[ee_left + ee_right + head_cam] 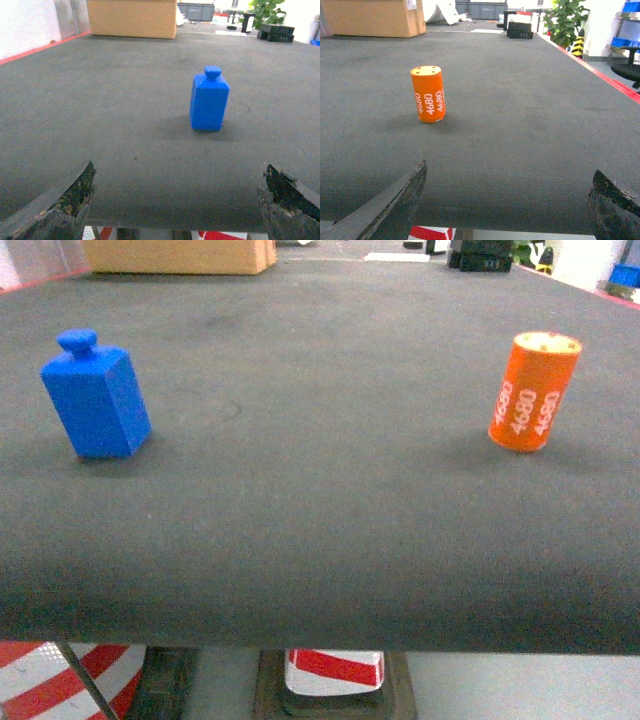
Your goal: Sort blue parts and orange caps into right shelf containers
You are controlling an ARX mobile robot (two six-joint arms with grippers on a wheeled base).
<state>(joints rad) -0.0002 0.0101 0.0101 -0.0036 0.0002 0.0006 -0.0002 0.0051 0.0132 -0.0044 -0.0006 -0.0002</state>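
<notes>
A blue part (96, 397), a square block with a round knob on top, stands upright on the left of the dark table (320, 520). An orange cap (534, 391), a cylinder printed "4680", stands upright on the right. In the left wrist view the blue part (209, 100) stands ahead of my left gripper (179, 165), which is open and empty at the table's near edge. My right gripper (510, 167) is also open and empty, with the orange cap (428, 93) ahead to its left. Blue containers (623, 42) on a shelf show at the far right. Neither gripper shows in the head view.
A cardboard box (180, 255) sits at the table's far left. Black items (520, 30) and a potted plant (565, 22) stand beyond the far end. Red-and-white striped barriers (335, 668) show below the near edge. A red strip (605, 77) marks the table's right edge.
</notes>
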